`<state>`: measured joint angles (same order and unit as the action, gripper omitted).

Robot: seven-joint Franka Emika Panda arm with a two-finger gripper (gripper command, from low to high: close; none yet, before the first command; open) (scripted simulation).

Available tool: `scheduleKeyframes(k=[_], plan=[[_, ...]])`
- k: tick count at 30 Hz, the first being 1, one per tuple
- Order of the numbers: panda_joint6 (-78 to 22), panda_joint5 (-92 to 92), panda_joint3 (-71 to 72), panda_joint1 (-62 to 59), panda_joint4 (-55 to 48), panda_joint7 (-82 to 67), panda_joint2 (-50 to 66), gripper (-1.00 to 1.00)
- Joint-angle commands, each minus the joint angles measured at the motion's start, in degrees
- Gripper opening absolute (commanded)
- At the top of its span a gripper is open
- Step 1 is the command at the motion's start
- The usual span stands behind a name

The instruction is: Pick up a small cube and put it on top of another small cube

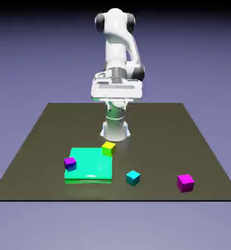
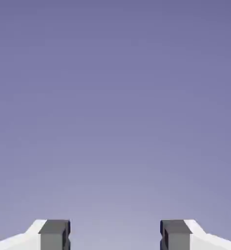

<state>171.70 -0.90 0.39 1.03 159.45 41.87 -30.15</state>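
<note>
Hovering above the table (image 1: 151, 127), the gripper (image 2: 115, 235) has its fingertips spread apart, released; the purple cube (image 1: 70, 163) rests on the green slab (image 1: 90, 171); the cyan cube (image 1: 133, 177) sits on the table.

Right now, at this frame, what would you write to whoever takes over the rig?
End effector: open, nothing between its fingertips, raised above the table.
Cubes, in the exterior view: purple cube at the left edge of the green slab; yellow cube at the slab's far right corner; cyan cube right of the slab; magenta cube farthest right.
Done: no cube is stacked on another.
Left: pick up one small cube, set it on another. Which pair is meant, I can't tell.
</note>
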Motion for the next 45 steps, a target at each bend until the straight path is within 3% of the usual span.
scheduleKeyframes(k=[1,25,27,31,32,37,45], plan=[[-1.91,-0.75,0.32,0.29,-1.29,-0.49,2.08,0.00],[-47.76,-18.72,7.99,7.14,-32.11,-12.18,51.91,0.00],[-48.28,-18.92,8.08,7.22,-32.47,-12.32,52.49,0.00],[-39.54,-22.60,5.70,7.33,-30.40,-9.67,59.37,0.00],[-39.53,-22.61,5.70,7.33,-30.40,-9.67,59.37,-1.00],[-48.91,-19.25,8.53,7.73,-33.48,-12.59,52.92,-1.00],[-59.19,-24.59,15.88,16.18,-50.09,-17.08,60.02,-1.00]])
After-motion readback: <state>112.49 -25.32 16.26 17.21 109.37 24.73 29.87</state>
